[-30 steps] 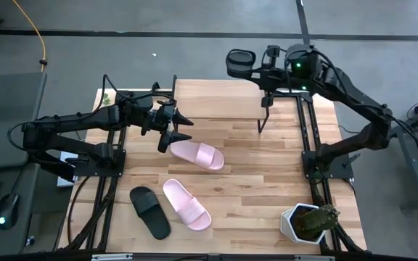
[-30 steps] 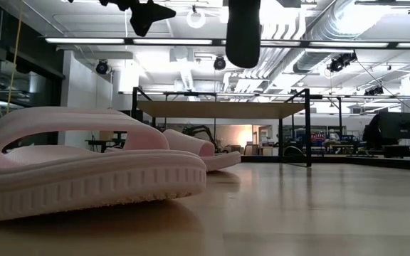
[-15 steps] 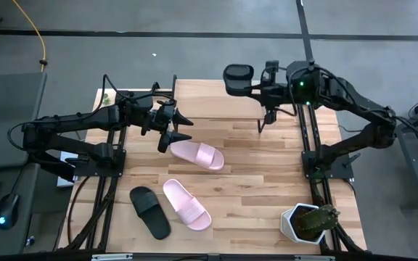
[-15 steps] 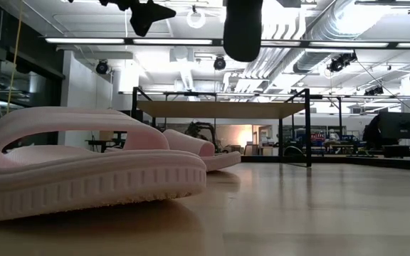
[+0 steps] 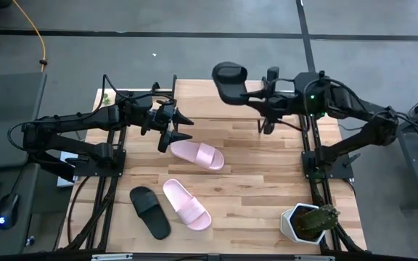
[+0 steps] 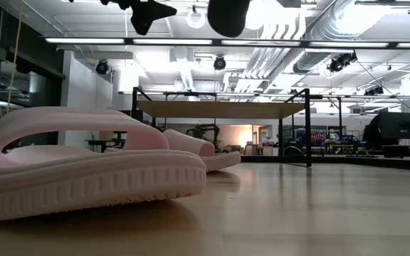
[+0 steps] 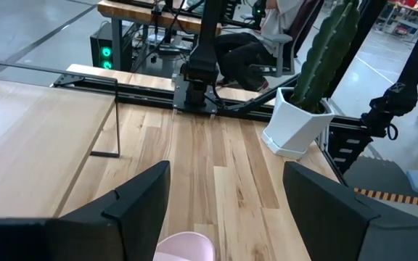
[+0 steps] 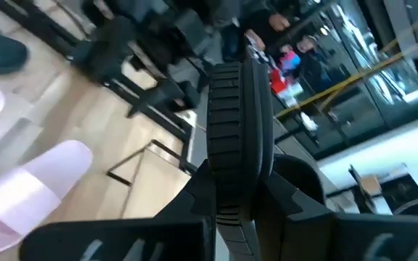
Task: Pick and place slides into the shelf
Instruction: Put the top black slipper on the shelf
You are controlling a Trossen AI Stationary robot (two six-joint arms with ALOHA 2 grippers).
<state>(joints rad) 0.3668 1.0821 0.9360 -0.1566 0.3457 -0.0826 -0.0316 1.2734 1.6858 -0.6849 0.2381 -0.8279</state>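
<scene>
Left tool [image 5: 182, 126] hovers above the desk [image 5: 267, 181] with its fingers spread and nothing between them, just beside the heel end of one pink slide [image 5: 197, 154]; in the left wrist view the tip of that slide [image 7: 185, 246] shows between the two dark fingers [image 7: 140, 199]. Right tool [image 5: 261, 98] pinches a black slide [image 5: 228, 75] by its edge and holds it in the air over the far rim of the shelf [image 5: 223, 101]; the right wrist view shows the ribbed sole [image 8: 234, 123] clamped between the fingers, turned on edge.

Four slides are counted: two pink and two black. A second pink slide [image 5: 186, 204] and a second black slide [image 5: 150, 212] lie side by side, not quite touching, near the desk's front left. In the low view the nearest pink slide [image 6: 84, 167] fills the foreground, and the shelf [image 6: 219, 109] stands behind on thin black legs, with open space under its top.

One potted cactus [image 5: 310, 221] in a white pot stands at the front right corner, well apart from the slides. Bare wood lies open between the slides and the cactus. Black frame rails [image 5: 312, 145] run along the desk's left and right edges.
</scene>
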